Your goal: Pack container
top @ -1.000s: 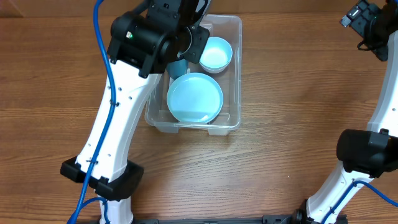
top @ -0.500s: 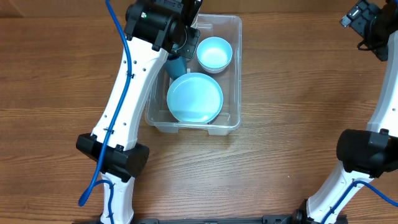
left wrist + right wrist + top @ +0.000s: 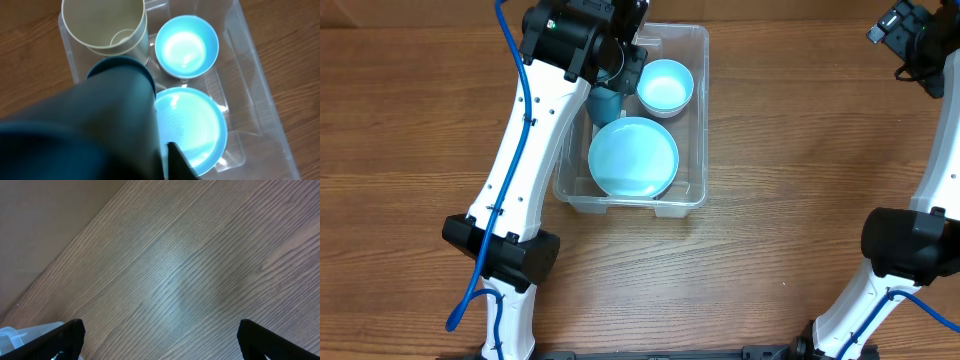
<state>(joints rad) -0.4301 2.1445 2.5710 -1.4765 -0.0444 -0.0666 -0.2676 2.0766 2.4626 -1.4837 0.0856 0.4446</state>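
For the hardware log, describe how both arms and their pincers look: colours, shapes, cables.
Both share one build. The left arm and right arm have smooth white links joined by bulky black joint housings. A blue cable runs along the left arm; a second blue cable loops near the right arm's base. The right pincer has black fingers; the left arm's one visible finger is black too.

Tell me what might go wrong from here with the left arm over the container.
1. The teal cup in the left gripper sits inside another teal cup, close beside the cream cup; moving it may knock that one over.
2. The plate and bowl fill much of the container, so the stacked teal cups might tip onto the plate's rim.
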